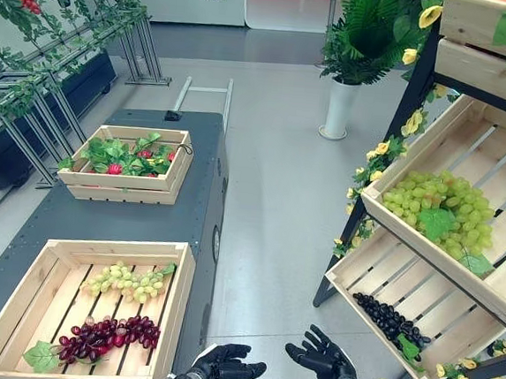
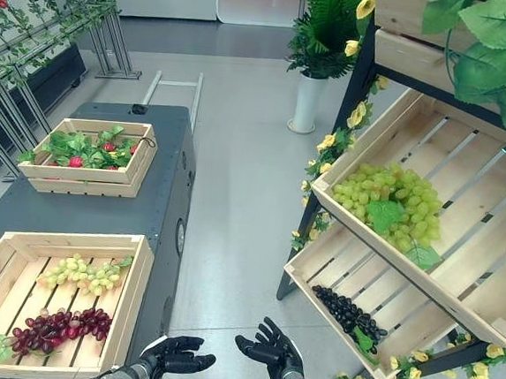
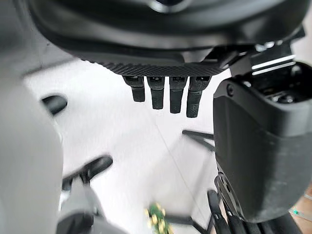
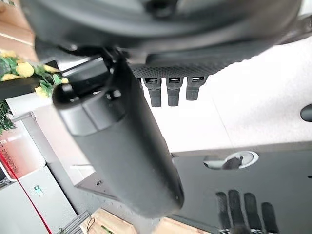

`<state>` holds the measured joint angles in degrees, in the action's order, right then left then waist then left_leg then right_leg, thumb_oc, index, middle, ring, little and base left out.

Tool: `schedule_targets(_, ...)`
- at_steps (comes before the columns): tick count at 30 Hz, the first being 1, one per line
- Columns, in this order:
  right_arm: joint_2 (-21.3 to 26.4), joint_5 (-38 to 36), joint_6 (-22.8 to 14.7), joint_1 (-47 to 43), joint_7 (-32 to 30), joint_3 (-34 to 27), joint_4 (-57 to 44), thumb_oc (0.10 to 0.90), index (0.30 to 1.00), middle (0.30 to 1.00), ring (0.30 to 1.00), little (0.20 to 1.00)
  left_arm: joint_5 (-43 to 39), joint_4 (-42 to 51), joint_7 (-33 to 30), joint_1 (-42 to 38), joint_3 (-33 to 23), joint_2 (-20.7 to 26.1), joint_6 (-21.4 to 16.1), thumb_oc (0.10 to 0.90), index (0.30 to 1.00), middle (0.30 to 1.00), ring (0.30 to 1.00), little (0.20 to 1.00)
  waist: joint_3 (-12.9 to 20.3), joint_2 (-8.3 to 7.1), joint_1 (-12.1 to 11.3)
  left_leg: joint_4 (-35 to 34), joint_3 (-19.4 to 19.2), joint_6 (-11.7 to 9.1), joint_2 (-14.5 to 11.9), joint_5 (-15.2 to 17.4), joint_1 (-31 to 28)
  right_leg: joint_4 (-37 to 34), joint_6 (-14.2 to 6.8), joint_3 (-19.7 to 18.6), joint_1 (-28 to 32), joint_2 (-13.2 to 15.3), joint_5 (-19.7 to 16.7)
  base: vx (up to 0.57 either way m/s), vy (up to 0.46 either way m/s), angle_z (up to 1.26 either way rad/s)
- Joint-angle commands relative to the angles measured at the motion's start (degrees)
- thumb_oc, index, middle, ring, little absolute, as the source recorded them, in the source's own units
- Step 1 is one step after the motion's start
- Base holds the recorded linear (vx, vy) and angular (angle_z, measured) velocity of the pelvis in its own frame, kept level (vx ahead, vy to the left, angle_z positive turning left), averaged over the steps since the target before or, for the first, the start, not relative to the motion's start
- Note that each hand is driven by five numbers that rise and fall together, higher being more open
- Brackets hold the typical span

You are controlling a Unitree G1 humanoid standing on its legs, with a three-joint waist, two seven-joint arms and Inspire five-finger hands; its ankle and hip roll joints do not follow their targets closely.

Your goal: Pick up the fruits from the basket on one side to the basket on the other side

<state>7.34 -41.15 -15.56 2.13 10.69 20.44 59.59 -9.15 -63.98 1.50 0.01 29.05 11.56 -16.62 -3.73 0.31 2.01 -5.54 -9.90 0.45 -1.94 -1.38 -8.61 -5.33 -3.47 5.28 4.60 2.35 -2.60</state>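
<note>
On the dark table to my left stands a wooden crate holding a bunch of green grapes and a bunch of red grapes. To my right a slanted wooden shelf carries a big heap of green grapes. Its lower tray holds black grapes. My left hand and right hand hover a little above table height between table and shelf. Both are open with nothing in them, fingers and fingers straight.
A second crate with leaves and small red fruits sits at the table's far end. A potted plant in a white vase stands beyond the shelf. Metal racks with vines line the left side. Yellow flowers trim the shelf frame.
</note>
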Motion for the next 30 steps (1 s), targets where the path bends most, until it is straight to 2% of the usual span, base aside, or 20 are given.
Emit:
schedule_targets(1,0.0,1.1,-1.8,-7.1,3.7,-0.4,-2.2,0.8,0.9,0.9,0.9,0.9,8.0,2.6,-9.2,-8.3,0.9,-0.9,-9.2,0.8,0.9,0.9,0.9,0.9,-3.7,0.71,-0.1,0.5,2.2,1.7,3.9,4.3,0.5,0.4,1.2,3.2,2.6,-1.3,2.7,-0.05,-0.001,0.0)
schedule_targets(6,2.2,5.8,-2.4,-7.6,0.6,1.2,-4.1,0.8,0.9,0.9,0.9,0.9,17.7,9.1,-19.7,-10.0,2.8,1.6,-15.7,0.8,0.9,0.9,0.9,0.9,-4.6,1.05,-0.4,0.5,2.7,1.4,3.9,4.1,1.1,0.3,1.3,3.6,2.1,-1.1,2.5,-0.02,0.001,0.02)
schedule_targets(10,4.7,9.4,-2.3,-7.2,-4.5,2.1,-8.6,0.8,0.9,0.9,0.9,0.9,21.4,17.8,-25.5,-10.5,1.4,5.5,-17.9,0.8,0.9,0.9,0.9,0.9,-5.4,1.22,-0.5,0.5,2.9,1.1,3.8,3.8,1.6,0.3,1.3,3.7,1.8,-1.0,2.4,0.0,0.0,0.0)
schedule_targets(12,5.9,7.6,-1.9,-7.2,-3.8,1.7,-9.9,0.8,0.9,0.9,0.9,0.9,23.4,22.0,-28.4,-11.1,0.2,7.8,-18.5,0.8,0.9,0.9,0.9,0.9,-5.8,1.49,-0.6,0.5,3.0,1.0,3.8,3.7,2.0,0.3,1.4,3.9,1.5,-0.9,2.4,-0.03,0.036,0.0)
schedule_targets(14,6.7,8.4,-2.5,-6.5,-3.8,0.3,-11.2,0.8,0.9,0.9,0.9,0.9,25.4,27.9,-31.9,-11.0,-2.8,11.0,-18.2,0.8,0.9,0.9,0.9,0.9,-6.0,1.89,-1.0,0.5,3.5,1.0,3.8,3.7,2.3,0.3,1.5,4.4,1.4,-0.8,2.6,-0.01,0.046,0.02)
schedule_targets(20,7.9,6.0,-3.1,-4.4,0.6,-2.4,-12.5,0.8,0.9,0.9,0.9,0.9,28.9,35.0,-35.8,-11.3,-10.4,18.2,-16.4,0.8,0.9,0.9,0.9,0.9,-5.6,2.43,-1.8,0.5,4.8,0.8,4.3,3.5,3.0,0.3,1.6,5.7,1.3,-0.2,3.1,0.02,0.044,0.12)
schedule_targets(23,8.4,4.1,-4.5,-3.7,4.4,-3.2,-12.9,0.8,0.9,0.9,0.9,0.9,30.2,33.9,-38.6,-12.2,-13.8,21.5,-15.5,0.8,0.9,0.9,0.9,0.9,-5.4,2.64,-2.0,0.5,5.2,0.6,4.6,3.0,3.5,0.4,1.5,6.6,1.1,0.3,3.3,0.04,0.062,0.09)
schedule_targets(26,9.0,3.7,-5.1,-3.4,5.8,-3.1,-13.9,0.8,0.9,0.9,0.9,0.9,31.5,32.5,-41.3,-12.7,-15.2,22.9,-13.9,0.8,0.9,0.9,0.9,0.9,-5.6,2.72,-2.2,0.5,5.5,0.6,4.8,2.5,4.0,1.8,1.6,7.0,0.1,0.7,3.9,0.0,0.067,0.2)
schedule_targets(29,10.0,2.9,-5.4,-3.6,7.2,-2.6,-15.6,0.8,0.9,0.9,0.9,0.9,33.4,29.3,-45.7,-14.1,-17.6,24.5,-10.8,0.8,0.9,0.9,0.9,0.9,-7.7,2.61,-2.6,4.7,5.8,0.7,4.9,3.0,6.8,7.7,2.1,8.2,-2.8,1.9,6.1,-0.06,0.082,0.06)
schedule_targets(30,10.2,2.9,-5.3,-3.8,7.2,-2.5,-15.8,0.8,0.9,0.9,0.9,0.9,33.7,28.5,-46.3,-14.4,-17.9,24.7,-11.0,0.8,0.9,0.9,0.9,0.9,-8.2,2.61,-2.6,5.4,5.9,0.7,5.0,3.1,7.2,8.7,2.2,8.3,-3.2,2.0,6.4,-0.09,0.065,0.15)
